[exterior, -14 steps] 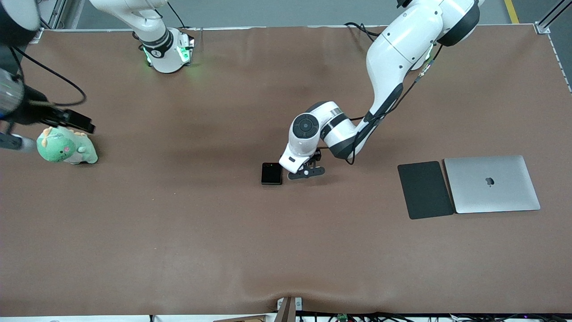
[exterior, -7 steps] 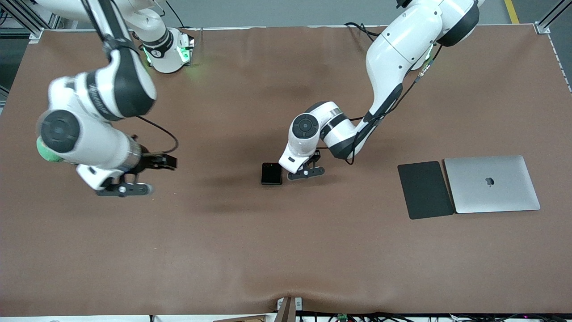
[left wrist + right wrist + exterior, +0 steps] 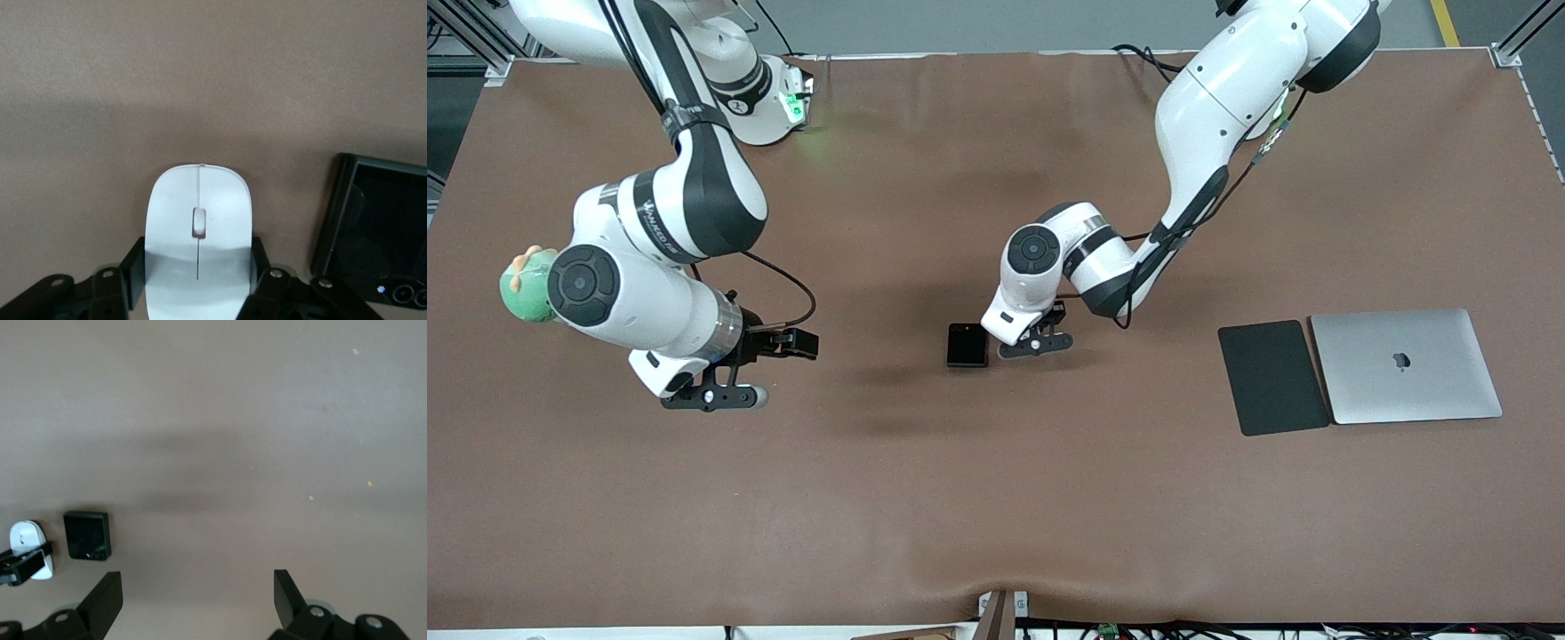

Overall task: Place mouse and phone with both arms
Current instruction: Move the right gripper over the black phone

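The white mouse (image 3: 198, 227) lies on the brown table with my left gripper (image 3: 198, 270) shut on its sides; one black finger (image 3: 133, 275) presses each flank. In the front view the left gripper (image 3: 1035, 343) is low at the table's middle and its wrist hides the mouse. Right beside the mouse, toward the right arm's end, lies the black phone (image 3: 967, 345) (image 3: 377, 240). My right gripper (image 3: 710, 396) (image 3: 197, 588) hangs open over bare table, farther toward the right arm's end. From there its wrist view shows the phone (image 3: 87, 535) and mouse (image 3: 28, 547) at a distance.
A closed silver laptop (image 3: 1405, 365) and a dark grey pad (image 3: 1272, 378) lie side by side toward the left arm's end. A green plush toy (image 3: 521, 285) sits near the right arm's end, partly hidden by the right arm's wrist.
The right arm has swung in from the table's edge by the plush toy toward the middle, and now covers part of the toy. The left arm has stayed over the mouse.
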`<state>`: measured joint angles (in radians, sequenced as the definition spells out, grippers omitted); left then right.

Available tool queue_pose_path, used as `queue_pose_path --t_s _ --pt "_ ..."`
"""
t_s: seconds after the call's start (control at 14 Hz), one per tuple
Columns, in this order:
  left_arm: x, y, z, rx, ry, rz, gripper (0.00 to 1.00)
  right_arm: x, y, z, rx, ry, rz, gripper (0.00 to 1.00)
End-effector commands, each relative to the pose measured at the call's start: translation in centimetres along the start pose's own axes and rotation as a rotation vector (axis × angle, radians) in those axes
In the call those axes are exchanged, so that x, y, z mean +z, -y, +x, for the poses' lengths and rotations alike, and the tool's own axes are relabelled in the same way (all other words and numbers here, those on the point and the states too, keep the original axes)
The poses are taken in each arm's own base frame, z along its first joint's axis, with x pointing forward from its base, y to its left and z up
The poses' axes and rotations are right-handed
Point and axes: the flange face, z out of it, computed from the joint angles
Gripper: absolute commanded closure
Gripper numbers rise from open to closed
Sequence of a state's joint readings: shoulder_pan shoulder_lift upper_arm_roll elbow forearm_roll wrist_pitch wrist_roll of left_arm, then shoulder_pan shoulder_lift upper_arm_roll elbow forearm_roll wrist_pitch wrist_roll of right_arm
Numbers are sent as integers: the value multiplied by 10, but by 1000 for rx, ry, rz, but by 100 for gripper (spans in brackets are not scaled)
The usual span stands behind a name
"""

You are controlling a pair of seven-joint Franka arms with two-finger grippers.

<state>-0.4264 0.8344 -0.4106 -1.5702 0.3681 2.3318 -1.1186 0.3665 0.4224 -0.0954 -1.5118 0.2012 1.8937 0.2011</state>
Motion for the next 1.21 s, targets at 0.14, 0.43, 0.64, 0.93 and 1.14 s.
queue_pose_path --t_s 0.14,0.43,0.64,0.93,1.14 --pt "-17 1 16 -14 -49 -10 46 64 28 8 -46 36 -11 0" --pt "-54 23 46 -60 -87 -10 45 111 42 12 -46 80 -37 0" --pt "-91 42 66 -93 -117 5 44 139 70 12 6 63 -47 0" --pt "-131 79 97 -78 -141 34 44 189 134 8 -49 -26 -34 0" --pt "-152 111 123 -46 -150 27 44 220 176 -13 12 -16 -48 0"
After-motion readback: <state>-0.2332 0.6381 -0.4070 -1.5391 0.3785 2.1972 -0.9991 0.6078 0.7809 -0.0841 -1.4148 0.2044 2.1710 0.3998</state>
